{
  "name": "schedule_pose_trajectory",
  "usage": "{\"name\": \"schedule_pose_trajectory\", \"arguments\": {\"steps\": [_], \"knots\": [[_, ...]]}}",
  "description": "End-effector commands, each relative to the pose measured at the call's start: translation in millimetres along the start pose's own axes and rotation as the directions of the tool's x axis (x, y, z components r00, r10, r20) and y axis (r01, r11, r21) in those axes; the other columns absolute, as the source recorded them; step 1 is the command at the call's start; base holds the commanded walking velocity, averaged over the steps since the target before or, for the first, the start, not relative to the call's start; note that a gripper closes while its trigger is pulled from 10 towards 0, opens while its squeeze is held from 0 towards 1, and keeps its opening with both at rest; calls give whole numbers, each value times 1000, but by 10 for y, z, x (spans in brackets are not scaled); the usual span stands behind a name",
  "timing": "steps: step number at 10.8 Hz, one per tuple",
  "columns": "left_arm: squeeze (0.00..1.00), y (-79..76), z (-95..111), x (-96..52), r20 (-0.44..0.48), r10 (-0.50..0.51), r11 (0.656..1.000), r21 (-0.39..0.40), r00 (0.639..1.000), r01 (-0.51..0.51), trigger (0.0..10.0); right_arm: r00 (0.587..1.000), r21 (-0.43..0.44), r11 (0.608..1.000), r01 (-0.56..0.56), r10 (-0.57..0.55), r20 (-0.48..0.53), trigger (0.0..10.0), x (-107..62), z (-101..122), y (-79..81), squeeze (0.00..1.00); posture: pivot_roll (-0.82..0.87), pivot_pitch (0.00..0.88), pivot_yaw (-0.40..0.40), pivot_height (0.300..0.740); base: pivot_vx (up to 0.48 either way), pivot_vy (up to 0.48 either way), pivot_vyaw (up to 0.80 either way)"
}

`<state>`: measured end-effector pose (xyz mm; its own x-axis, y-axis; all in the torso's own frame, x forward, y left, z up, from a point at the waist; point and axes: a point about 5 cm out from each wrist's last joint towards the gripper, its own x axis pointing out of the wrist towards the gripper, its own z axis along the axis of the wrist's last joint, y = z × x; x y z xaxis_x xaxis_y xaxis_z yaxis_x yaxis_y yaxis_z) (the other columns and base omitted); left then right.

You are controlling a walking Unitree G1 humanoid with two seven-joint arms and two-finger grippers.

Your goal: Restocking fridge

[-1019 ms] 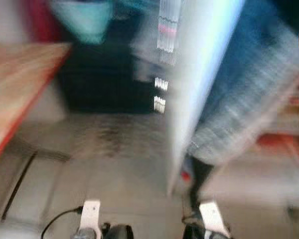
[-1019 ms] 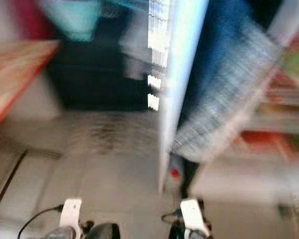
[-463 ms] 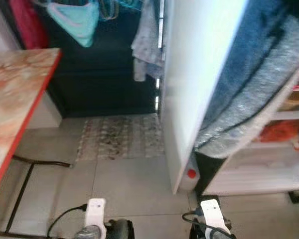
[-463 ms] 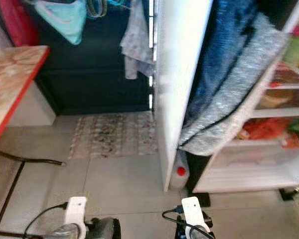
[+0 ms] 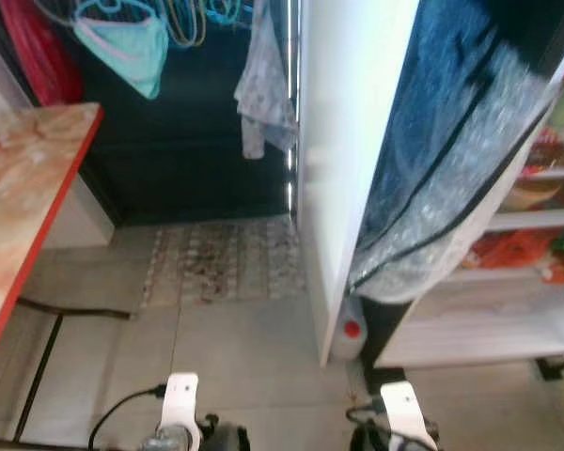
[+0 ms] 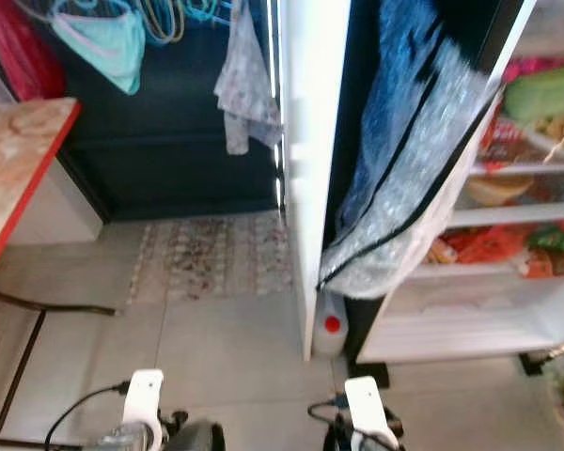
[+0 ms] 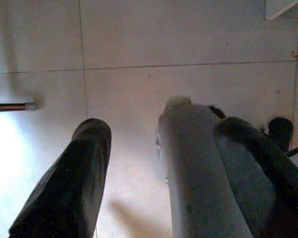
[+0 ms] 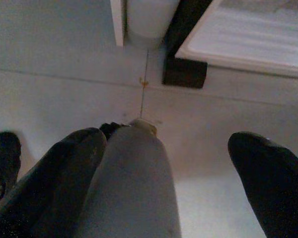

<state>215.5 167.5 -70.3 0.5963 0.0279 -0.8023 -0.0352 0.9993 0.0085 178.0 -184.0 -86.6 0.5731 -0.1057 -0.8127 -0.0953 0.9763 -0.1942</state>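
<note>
We see daylight washing the white fridge door (image 5: 357, 141) at upper centre almost blank, while the doorway (image 5: 197, 141) at upper left stays dark. The head views are slightly soft. A glare patch brightens the floor tiles (image 7: 10, 163) at lower left.

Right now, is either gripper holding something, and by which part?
Cannot be told: left gripper and right gripper stand open, a pale cylinder lying along one finger of each.
</note>
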Motion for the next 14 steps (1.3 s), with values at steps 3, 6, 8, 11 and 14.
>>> {"name": "schedule_pose_trajectory", "arguments": {"steps": [3, 6, 8, 11, 14], "knots": [[0, 42, -69, -9, -19, 16, 1000, 4, 1000, -16, 10000, 996, 19, 1000, -17, 19, -87, 10000, -41, -225, 62, 0, 101, 82, 58, 740, 0, 0, 0], [0, 40, -79, -10, -21, 20, 1000, -1, 1000, -20, 10000, 996, 22, 1000, -15, 17, -92, 10000, -44, -237, 57, 0, 98, 70, 55, 740, 0, 0, 0], [0, 37, -85, -11, -24, 23, 1000, 1, 999, -23, 10000, 995, 22, 1000, -13, 15, -96, 10000, -44, -243, 53, 0, 99, 65, 53, 740, 0, 0, 0], [0, 33, -80, -10, -23, 28, 1000, -13, 999, -28, 10000, 997, 20, 1000, -13, 14, -75, 10000, -41, -218, 46, 0, 101, 75, 47, 740, 0, 0, 0], [0, 29, -70, -7, -26, 23, 1000, -7, 999, -23, 10000, 997, 24, 1000, -6, 8, -79, 10000, -39, -214, 39, 0, 104, 88, 47, 740, 0, 297, 0]]}}
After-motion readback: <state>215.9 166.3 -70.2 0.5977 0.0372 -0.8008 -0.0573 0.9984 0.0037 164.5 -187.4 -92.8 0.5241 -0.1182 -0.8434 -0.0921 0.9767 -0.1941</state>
